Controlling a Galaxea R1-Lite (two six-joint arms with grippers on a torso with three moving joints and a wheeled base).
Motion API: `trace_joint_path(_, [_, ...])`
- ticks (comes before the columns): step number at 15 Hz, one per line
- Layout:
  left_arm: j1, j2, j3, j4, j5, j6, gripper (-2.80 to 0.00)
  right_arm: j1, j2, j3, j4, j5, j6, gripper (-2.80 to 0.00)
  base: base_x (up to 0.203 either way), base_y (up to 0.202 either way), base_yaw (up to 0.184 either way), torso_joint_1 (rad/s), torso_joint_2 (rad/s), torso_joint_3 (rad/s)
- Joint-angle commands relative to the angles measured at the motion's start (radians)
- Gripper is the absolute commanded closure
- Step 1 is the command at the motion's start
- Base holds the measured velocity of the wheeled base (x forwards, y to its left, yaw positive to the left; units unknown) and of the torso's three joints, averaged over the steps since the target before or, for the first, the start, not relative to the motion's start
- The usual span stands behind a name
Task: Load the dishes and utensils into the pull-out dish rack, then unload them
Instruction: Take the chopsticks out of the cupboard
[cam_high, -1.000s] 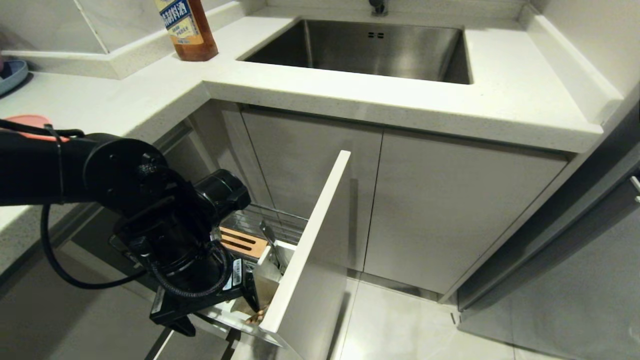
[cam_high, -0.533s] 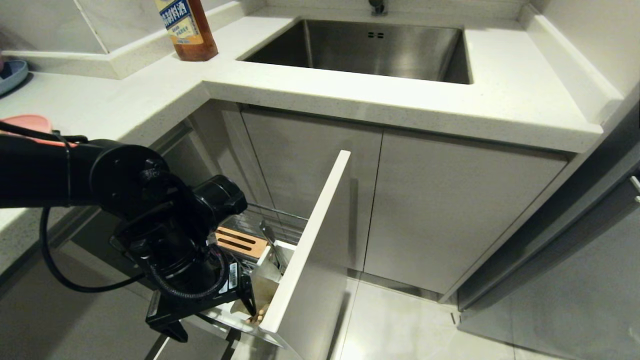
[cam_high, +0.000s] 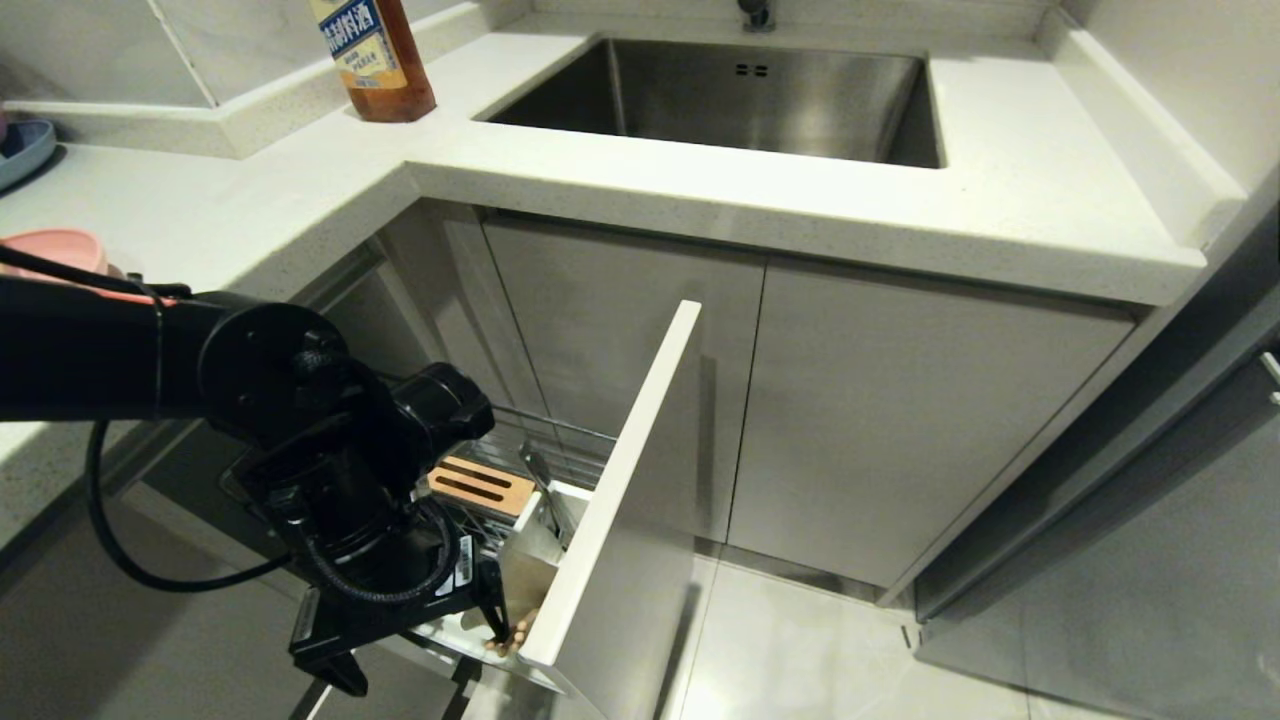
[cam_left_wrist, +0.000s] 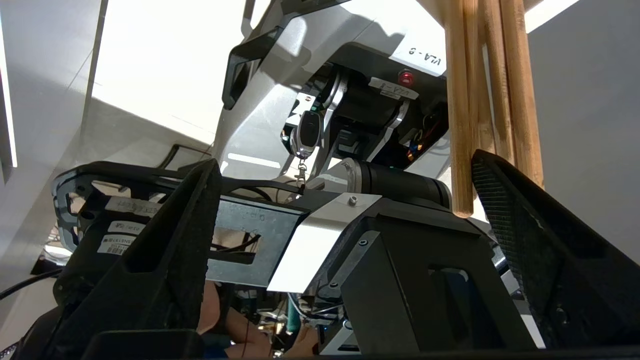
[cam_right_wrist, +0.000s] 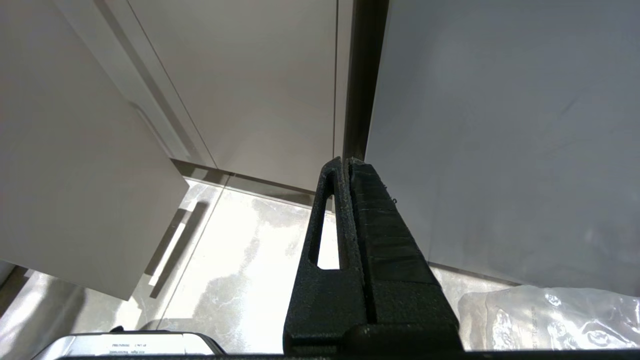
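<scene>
Both left pincer (cam_high: 420, 640) fingers wider, lower than before

One pull-out dish rack (cam_high: 560, 440) stands open below the counter, and in it are one slotted wooden strip (cam_high: 480, 487), one white utensil cup (cam_high: 540, 545) beside that strip, and one metal utensil handle (cam_high: 541, 475) rising from the cup. The left wrist view shows wooden chopsticks (cam_left_wrist: 492, 95) bunched together, at least three sticks, though the exact count is unclear. On the counter above the rack are one brown sauce bottle (cam_high: 372, 60), one steel sink (cam_high: 740, 95), one pink dish (cam_high: 55, 250) and one blue dish (cam_high: 22, 150).
</scene>
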Motion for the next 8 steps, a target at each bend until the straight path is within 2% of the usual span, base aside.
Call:
trace_joint_path(1, [0.005, 0.002, 0.001, 0.006, 0.0, -0.004, -2.8, 0.001, 0.0, 0.002, 0.0, 0.0, 0.001, 0.0, 0.0, 0.0, 0.0, 0.0, 0.0, 0.0])
trace_joint_path(8, [0.026, 0.023, 0.019, 0.001, 0.0, 0.01, -2.8, 0.001, 0.0, 0.002, 0.0, 0.0, -0.001, 0.0, 0.0, 0.0, 0.0, 0.0, 0.0, 0.0])
